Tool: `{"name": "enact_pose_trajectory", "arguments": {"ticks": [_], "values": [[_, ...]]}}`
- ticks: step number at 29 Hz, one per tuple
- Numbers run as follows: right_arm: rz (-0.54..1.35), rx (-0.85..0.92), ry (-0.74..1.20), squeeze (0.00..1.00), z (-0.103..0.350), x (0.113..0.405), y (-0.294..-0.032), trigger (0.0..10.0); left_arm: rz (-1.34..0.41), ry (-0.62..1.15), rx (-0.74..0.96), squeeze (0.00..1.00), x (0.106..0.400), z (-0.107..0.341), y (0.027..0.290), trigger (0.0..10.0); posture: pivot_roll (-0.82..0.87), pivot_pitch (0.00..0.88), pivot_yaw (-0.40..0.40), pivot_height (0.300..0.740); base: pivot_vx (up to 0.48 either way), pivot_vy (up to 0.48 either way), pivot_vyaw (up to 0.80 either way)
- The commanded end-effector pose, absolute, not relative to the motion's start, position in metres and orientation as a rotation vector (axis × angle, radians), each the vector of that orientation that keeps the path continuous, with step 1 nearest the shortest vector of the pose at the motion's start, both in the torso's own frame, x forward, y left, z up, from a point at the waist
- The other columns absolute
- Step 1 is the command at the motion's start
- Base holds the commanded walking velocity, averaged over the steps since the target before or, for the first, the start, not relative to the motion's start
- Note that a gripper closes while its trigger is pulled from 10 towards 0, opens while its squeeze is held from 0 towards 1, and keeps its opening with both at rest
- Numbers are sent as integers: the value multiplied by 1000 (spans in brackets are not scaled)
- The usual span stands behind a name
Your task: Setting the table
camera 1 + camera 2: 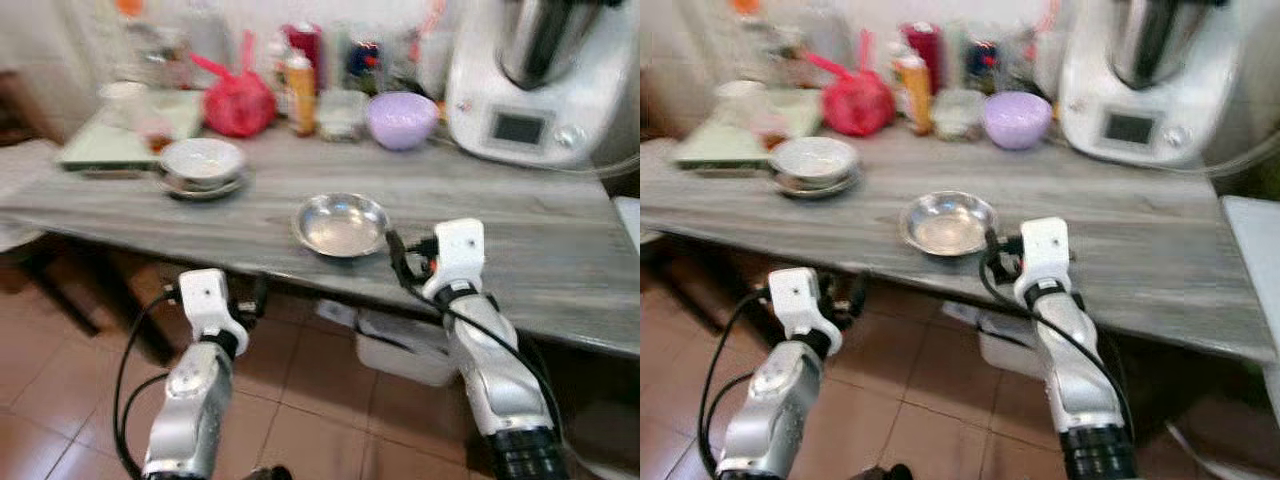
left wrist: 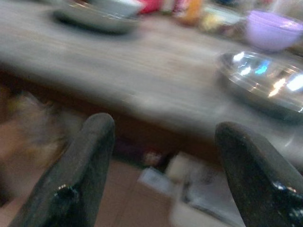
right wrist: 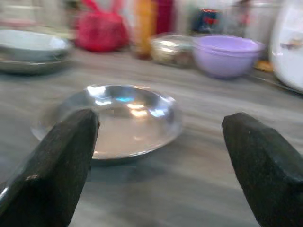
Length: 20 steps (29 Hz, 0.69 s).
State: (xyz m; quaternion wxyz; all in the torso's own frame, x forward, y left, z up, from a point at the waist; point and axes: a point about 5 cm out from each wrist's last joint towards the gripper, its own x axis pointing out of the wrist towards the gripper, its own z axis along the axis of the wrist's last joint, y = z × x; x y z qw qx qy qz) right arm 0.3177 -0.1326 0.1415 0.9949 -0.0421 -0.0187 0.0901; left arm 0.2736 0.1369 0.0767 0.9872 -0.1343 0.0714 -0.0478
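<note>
A shallow steel plate (image 1: 340, 224) lies empty on the grey wooden table (image 1: 520, 215), close to its front edge. My right gripper (image 1: 398, 258) hovers at table height just off the plate's right rim. It is open, and in the right wrist view the plate (image 3: 128, 118) sits between and beyond the two black fingers (image 3: 61, 165). My left gripper (image 1: 257, 298) is lower, in front of the table edge, also open with nothing held. From the left wrist view the plate (image 2: 265, 82) lies off to one side.
A white bowl on stacked plates (image 1: 203, 165) stands at the left. Along the back are a red bag (image 1: 238, 102), an orange bottle (image 1: 301, 92), a glass container (image 1: 343, 112), a purple bowl (image 1: 402, 118) and a white kitchen machine (image 1: 540, 90). A white box (image 1: 405, 348) sits under the table.
</note>
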Motion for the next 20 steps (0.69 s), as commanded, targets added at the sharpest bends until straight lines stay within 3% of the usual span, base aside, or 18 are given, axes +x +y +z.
{"name": "enact_pose_trajectory", "arguments": {"ticks": [1, 20], "values": [[171, -80, -49, 0, 144, 317, -135, 10000, -105, 132, -253, 0, 279, 83, 138, 10000, -139, 26, 80, 740, -326, 0, 0], [149, -85, -64, 0, 148, 320, -138, 10000, -99, 137, -229, 0, 280, 84, 143, 10000, -134, 15, 82, 740, -317, 0, 0]]}}
